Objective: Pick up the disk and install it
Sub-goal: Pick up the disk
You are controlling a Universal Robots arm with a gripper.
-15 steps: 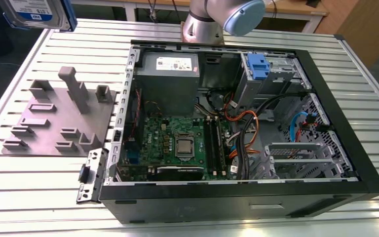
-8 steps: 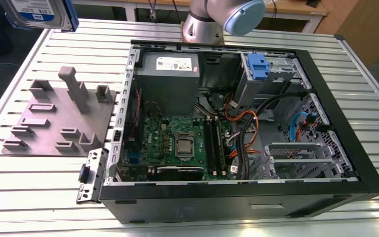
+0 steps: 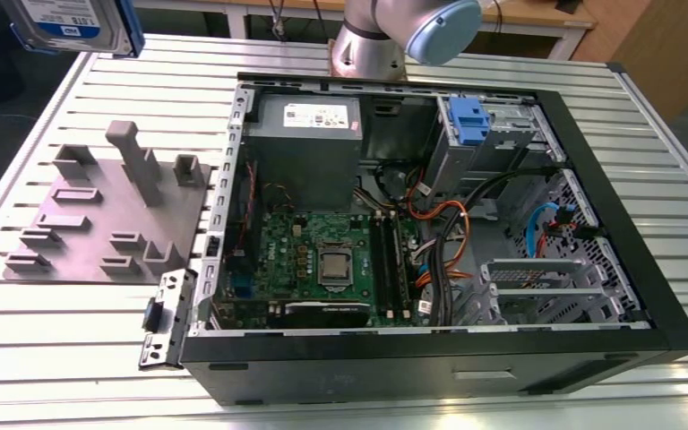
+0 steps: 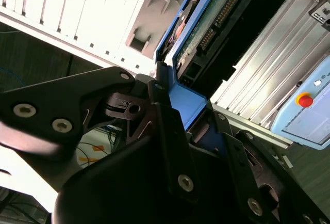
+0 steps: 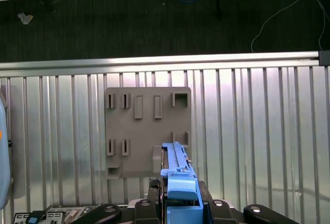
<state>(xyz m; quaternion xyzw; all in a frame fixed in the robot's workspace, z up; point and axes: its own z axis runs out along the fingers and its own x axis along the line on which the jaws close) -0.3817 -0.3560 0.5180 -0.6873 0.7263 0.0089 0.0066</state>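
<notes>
gripper (image 4: 188, 108): it is clenching the disk (image 3: 75, 25) by its blue rail (image 5: 178, 182).
disk: it is hanging in the air over the grey holder (image 3: 105, 215), at the exterior view's left.
care: i am thinking a firm, level grasp is mattering here.

Table (image 3: 666, 143) | computer case (image 3: 631, 224) on it | fixture plate (image 3: 93, 224) beside case, exterior view's left | disk (image 3: 75, 25) aloft above plate's side

Glare is bleaching the ribbed aluminium table (image 4: 62, 7) in the second wrist view, while the floor (image 5: 129, 22) is sitting dim in the first wrist view.
</notes>
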